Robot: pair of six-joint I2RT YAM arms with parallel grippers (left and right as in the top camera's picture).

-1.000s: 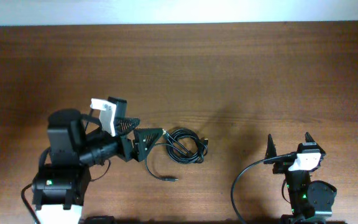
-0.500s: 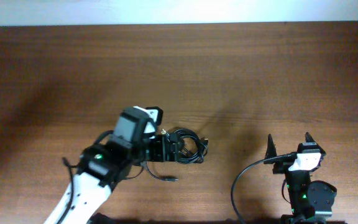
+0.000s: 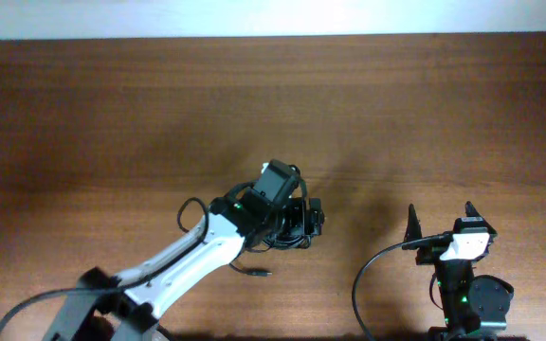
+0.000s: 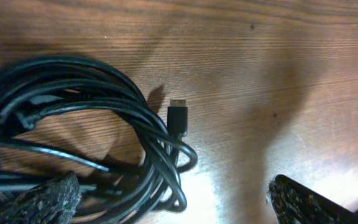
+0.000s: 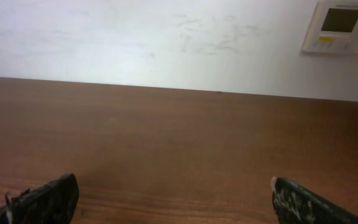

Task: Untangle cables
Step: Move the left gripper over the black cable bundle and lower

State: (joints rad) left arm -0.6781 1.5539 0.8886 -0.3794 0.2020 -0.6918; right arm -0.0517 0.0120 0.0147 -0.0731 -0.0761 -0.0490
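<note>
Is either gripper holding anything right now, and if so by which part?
Nothing is held. The left gripper hangs open over the cables; the right gripper is open and empty.

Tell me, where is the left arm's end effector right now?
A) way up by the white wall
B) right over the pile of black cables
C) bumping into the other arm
B: the left end effector sits open right above the coiled cables, which fill the left half of its wrist view.

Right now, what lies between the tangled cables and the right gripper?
Only bare table. The overhead view shows plain wood from the cables, under the open left gripper, across to the open right gripper.
</note>
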